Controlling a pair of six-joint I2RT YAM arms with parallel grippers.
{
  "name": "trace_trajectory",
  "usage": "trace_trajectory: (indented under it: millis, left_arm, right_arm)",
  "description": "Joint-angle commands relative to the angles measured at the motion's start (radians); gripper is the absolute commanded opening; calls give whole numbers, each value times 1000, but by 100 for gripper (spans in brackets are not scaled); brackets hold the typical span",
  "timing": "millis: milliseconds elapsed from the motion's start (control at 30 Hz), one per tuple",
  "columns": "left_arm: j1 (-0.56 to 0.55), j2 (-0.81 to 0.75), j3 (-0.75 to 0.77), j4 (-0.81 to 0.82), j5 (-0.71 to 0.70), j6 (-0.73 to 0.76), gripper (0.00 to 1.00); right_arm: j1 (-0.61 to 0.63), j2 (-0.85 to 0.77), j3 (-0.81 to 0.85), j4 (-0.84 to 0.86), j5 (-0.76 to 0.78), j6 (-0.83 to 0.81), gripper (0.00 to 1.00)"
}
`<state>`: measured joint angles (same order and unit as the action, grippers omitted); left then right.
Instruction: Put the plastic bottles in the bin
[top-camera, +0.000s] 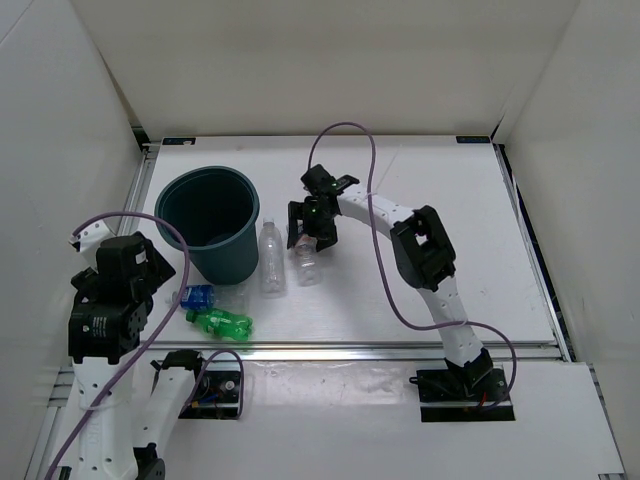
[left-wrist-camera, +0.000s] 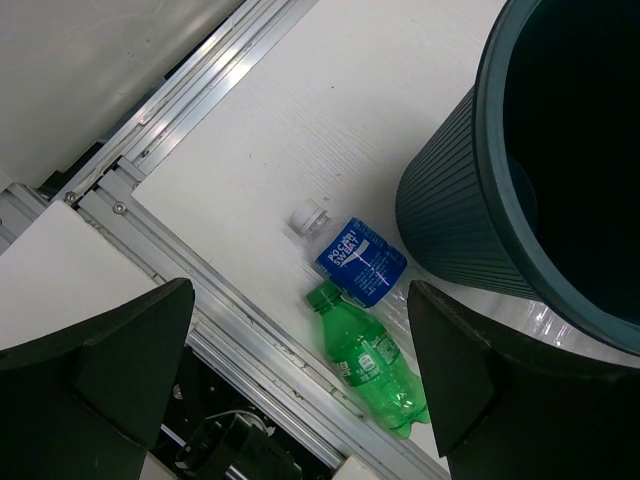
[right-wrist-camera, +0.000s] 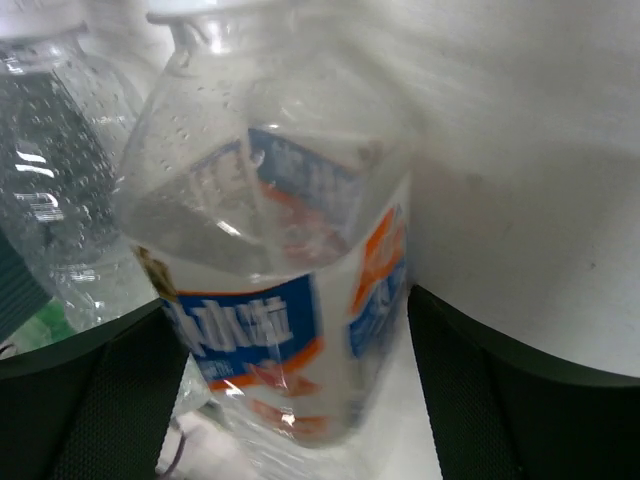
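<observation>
Right gripper (top-camera: 311, 235), the farther arm: jaws spread wide, straddling the white-blue labelled bottle (right-wrist-camera: 280, 250), its long axis running between them; grip unconfirmed. Left gripper (left-wrist-camera: 300, 295) jaws open, empty.

We see the dark teal bin (top-camera: 228, 262) upright on the worktop (top-camera: 480, 200). Just right of it lie a clear bottle (top-camera: 271, 260) and an orange-and-blue labelled bottle (top-camera: 307, 265). In front, the blue-label bottle (top-camera: 198, 296) touches the green bottle (top-camera: 222, 322).
</observation>
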<state>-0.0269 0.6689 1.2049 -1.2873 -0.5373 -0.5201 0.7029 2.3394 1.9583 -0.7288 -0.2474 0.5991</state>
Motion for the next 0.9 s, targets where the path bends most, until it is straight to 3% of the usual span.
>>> trace_trajectory:
  millis: [0, 167, 333, 467, 500, 733, 867]
  left_arm:
    - [-4, 15, 35, -15, -4, -8, 99]
    - [-4, 24, 44, 14, -55, -8, 99]
    - [-4, 15, 79, 14, -55, -78, 99]
    - [-4, -21, 90, -24, -78, -211, 99]
    - [-4, -47, 79, -24, -46, -228, 99]
    - [-4, -54, 36, -9, -24, -265, 99]
    - [-4, -2, 25, -18, 36, -285, 99]
  right_arm:
    - [-35, -14, -76, 2, -23, 5, 87]
    - [-97, -133, -197, 31, -23, 14, 71]
    - [-141, -374, -249, 31, 2, 17, 70]
    - [-122, -552, -142, 136, 2, 18, 70]
    - [-106, -566, -52, 159, 2, 18, 70]
    - [124, -266, 545, 192, 126, -176, 72]
    - [175, -207, 495, 345, 109, -134, 72]
